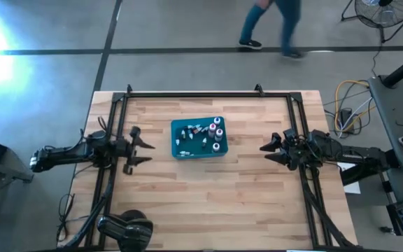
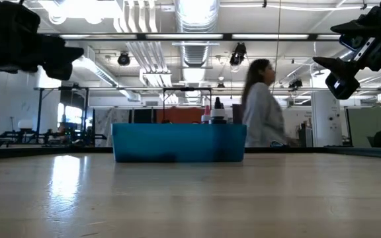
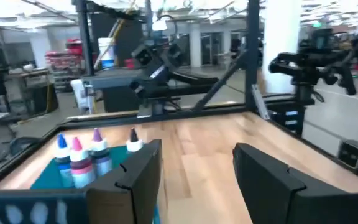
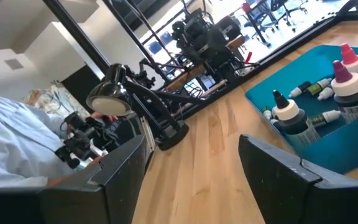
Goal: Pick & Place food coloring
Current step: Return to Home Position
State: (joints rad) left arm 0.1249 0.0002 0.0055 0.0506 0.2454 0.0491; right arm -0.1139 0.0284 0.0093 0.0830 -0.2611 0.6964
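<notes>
Left tool [image 1: 144,150], right tool [image 1: 266,152]: food coloring [image 1: 212,133] between them, in bin [image 1: 174,140]

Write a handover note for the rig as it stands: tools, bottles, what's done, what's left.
Left tool: open, holding nothing, raised left of the teal bin.
Right tool: open, holding nothing, raised right of the bin.
Food coloring bottles: every one I can see is in the bin, some upright, some lying.
Done: placing, apparently.
Left: probably just parking both arms.
</notes>
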